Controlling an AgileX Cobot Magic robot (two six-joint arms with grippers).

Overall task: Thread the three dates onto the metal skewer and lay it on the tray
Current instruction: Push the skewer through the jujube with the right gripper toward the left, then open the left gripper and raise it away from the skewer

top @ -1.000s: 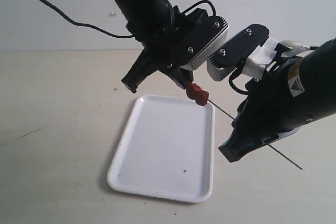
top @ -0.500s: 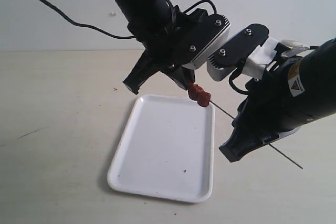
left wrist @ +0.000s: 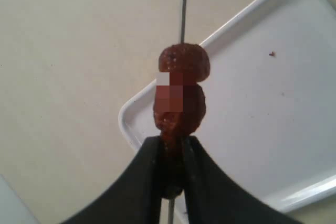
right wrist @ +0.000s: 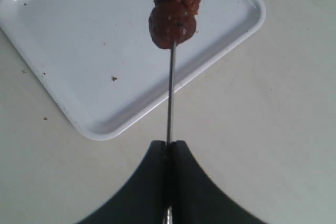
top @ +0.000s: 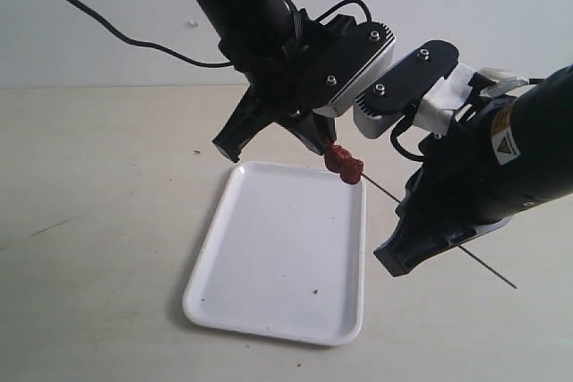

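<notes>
The metal skewer (top: pixel 488 268) hangs in the air over the tray's far right corner, slanting down to the right. Reddish-brown dates (top: pixel 344 163) sit bunched on its upper end. My left gripper (top: pixel 320 146) comes from the upper left and is shut on the end date. In the left wrist view two more dates (left wrist: pixel 181 85) sit just beyond the gripper (left wrist: pixel 170 153), with the skewer (left wrist: pixel 184 3) running on past them. My right gripper (right wrist: pixel 168 148) is shut on the skewer (right wrist: pixel 170 93) lower down, a short way from the dates (right wrist: pixel 175 9). The white tray (top: pixel 277 248) lies flat below.
The tray (right wrist: pixel 79 40) holds only a few dark crumbs (top: pixel 315 292). It rests on a pale beige tabletop (top: pixel 98 221) with a white wall behind. Both black arms crowd the space above the tray's far right corner.
The left gripper and the dates have slid slightly right and down along the skewer, toward the right gripper. The right arm has stayed put.
</notes>
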